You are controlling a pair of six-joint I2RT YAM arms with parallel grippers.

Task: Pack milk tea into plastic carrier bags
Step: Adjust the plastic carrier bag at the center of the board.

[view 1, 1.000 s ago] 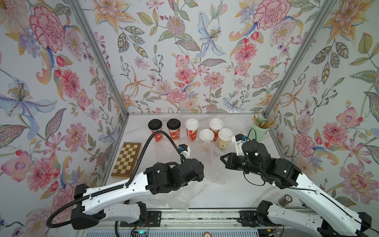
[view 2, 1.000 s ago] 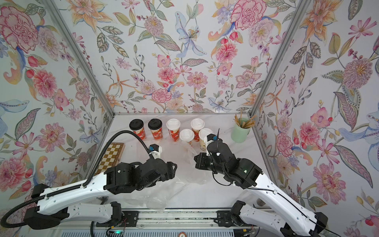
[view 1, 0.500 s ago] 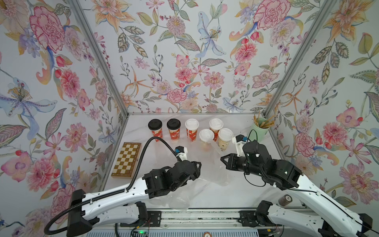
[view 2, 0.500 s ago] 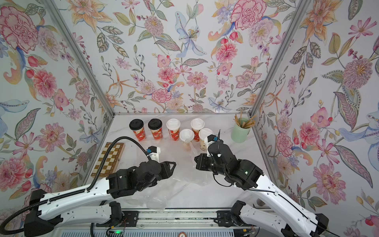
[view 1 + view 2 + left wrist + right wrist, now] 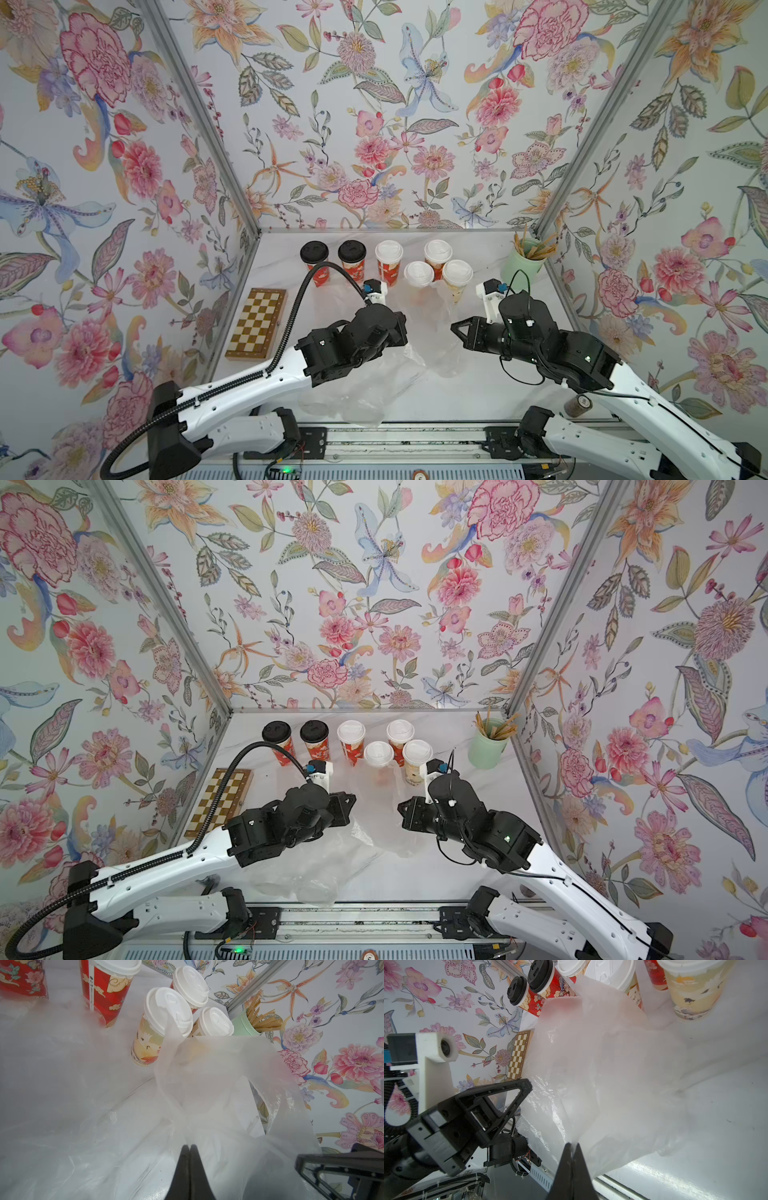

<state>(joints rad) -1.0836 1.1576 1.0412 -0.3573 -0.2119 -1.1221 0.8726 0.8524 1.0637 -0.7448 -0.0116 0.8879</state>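
Left gripper (image 5: 187,1148): jaws pressed flat together, a fold of the bag (image 5: 218,1068) nipped between them. Right gripper (image 5: 572,1147): likewise closed tight on thin film, seemingly the far side of that same bag. Between the two, in both top views, bag standing loosely on the table (image 5: 478,386), mouth slack and not yet spread.

To do this step well: draw the two pinches apart slowly and evenly, level with each other, mouth kept facing up. Go easy, since such thin film will likely stretch or slip before it holds a shape. Stop once wide enough for a cup.

Just behind the bag: six cups (image 5: 390,266) upright at the back, none bagged yet by the look of it. One handle strip across the nearest cream cup in the left wrist view; touching or merely in front, cannot tell. Avoid dragging film into it.

Under the left arm: spare bags (image 5: 349,399) in a heap, a likely snag. Stick cup (image 5: 521,266) in the back corner near the right arm. Chessboard (image 5: 257,324) well apart.
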